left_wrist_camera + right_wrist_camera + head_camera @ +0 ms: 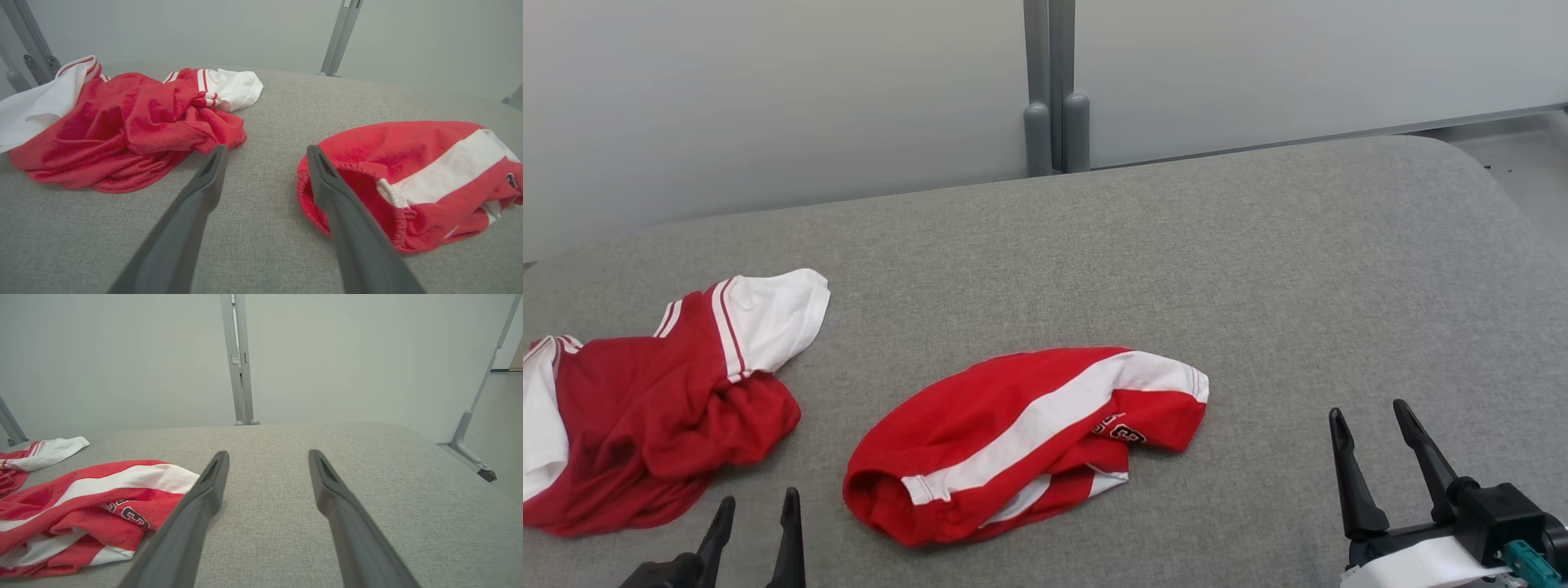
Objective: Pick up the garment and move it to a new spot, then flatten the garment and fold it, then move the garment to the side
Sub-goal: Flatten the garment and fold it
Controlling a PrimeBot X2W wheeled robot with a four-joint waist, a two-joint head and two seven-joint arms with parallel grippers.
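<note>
Red shorts (1025, 441) lie by the worktop's (1258, 269) near edge, slanting near-left to far-right, waistband seemingly nearest the left fingers (788, 531); these and the right fingers (1352, 474) gape wide, empty.

Garments: two, one shirt (645, 408), one pair of shorts (1013, 441).
Grippers: two, left gripper (759, 496), right gripper (1368, 408).
Fingers (1351, 474): two on each.
Table (1258, 269): one.
</note>
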